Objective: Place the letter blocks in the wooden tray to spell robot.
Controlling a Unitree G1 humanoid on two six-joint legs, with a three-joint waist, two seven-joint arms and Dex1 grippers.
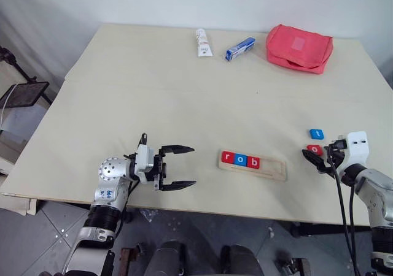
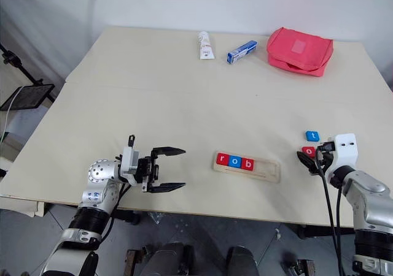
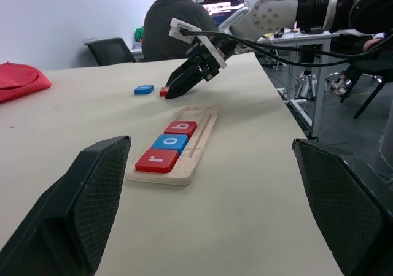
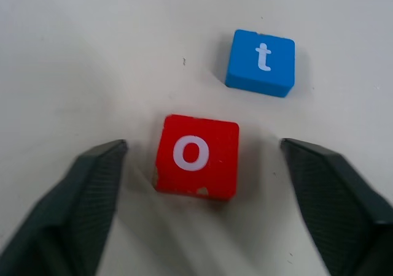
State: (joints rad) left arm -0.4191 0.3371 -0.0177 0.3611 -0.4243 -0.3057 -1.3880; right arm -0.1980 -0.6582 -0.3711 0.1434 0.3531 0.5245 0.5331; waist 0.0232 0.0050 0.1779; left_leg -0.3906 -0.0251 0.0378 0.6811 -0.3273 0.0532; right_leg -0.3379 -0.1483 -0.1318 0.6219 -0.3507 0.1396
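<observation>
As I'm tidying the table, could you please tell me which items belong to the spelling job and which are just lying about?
Job: pale wooden tray holding tiles r, o, b; loose red o tile; loose blue t tile.
Lying about: white tube; blue-and-white box; red fabric pouch.

Even, bright diffuse light on the counter (image 1: 184,92) – soft faint shadows, no glare; head views sharp, right wrist view soft with blurred hand fingers (image 4: 92,196), left wrist view's near fingers (image 3: 80,208) fairly sharp.
</observation>
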